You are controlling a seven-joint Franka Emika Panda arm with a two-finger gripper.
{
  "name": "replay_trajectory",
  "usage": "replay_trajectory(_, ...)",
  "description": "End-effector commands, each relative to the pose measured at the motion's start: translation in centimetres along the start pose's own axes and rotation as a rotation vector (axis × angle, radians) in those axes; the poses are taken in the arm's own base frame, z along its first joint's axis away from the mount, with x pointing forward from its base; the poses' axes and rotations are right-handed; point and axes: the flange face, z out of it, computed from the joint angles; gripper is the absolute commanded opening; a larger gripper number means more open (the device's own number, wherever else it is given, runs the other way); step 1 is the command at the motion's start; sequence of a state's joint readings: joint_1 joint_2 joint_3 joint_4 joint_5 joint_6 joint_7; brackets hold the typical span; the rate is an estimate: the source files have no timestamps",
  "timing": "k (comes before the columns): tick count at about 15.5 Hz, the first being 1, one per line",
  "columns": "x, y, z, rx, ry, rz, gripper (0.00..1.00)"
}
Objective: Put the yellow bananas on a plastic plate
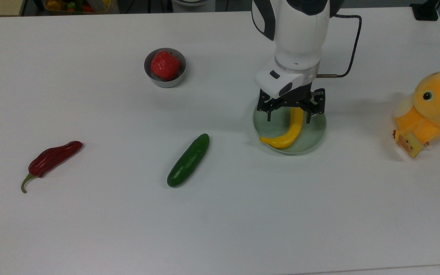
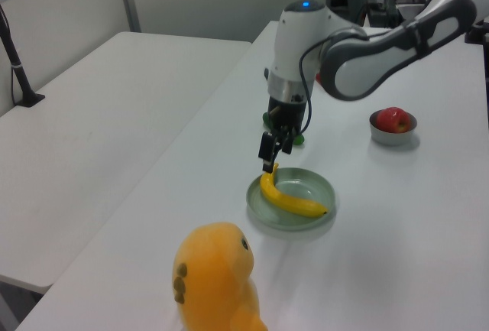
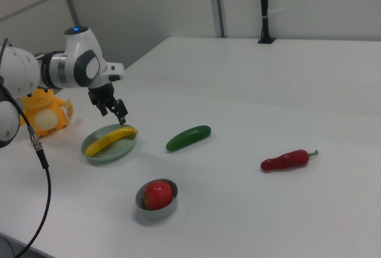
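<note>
The yellow banana (image 1: 287,131) lies on the pale green plastic plate (image 1: 316,134), its curved tip reaching the rim at the top view's left. My gripper (image 1: 288,114) hangs open just above the banana's upper end, fingers spread to either side and not touching it. In the left view the banana (image 2: 290,199) rests inside the plate (image 2: 312,184) with the gripper (image 2: 267,155) a little above its far end. The right view shows the banana (image 3: 110,139) across the plate (image 3: 117,151) and the gripper (image 3: 114,114) lifted off it.
A dark green cucumber (image 1: 188,159) lies to the top view's left of the plate, and a red chilli pepper (image 1: 52,158) lies farther left. A small grey bowl (image 1: 176,80) holds a red fruit (image 1: 164,65). An orange plush toy (image 1: 430,109) sits at the top view's right edge.
</note>
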State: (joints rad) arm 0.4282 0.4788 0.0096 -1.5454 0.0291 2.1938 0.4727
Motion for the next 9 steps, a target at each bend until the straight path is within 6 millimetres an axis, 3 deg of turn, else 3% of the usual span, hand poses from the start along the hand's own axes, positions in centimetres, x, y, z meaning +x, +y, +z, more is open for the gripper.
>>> replay_trajectory(1, -2.1, 2.2, -4.1, -0.07, -0.042, 0.0, 1.0)
replay_trajectory(4, -3.7, 4.4, -6.2, -0.118, -0.057, -0.044, 1.0)
replay_trajectory(9, -5.0, 10.3, -9.7, -0.155, -0.143, -0.134, 1.0)
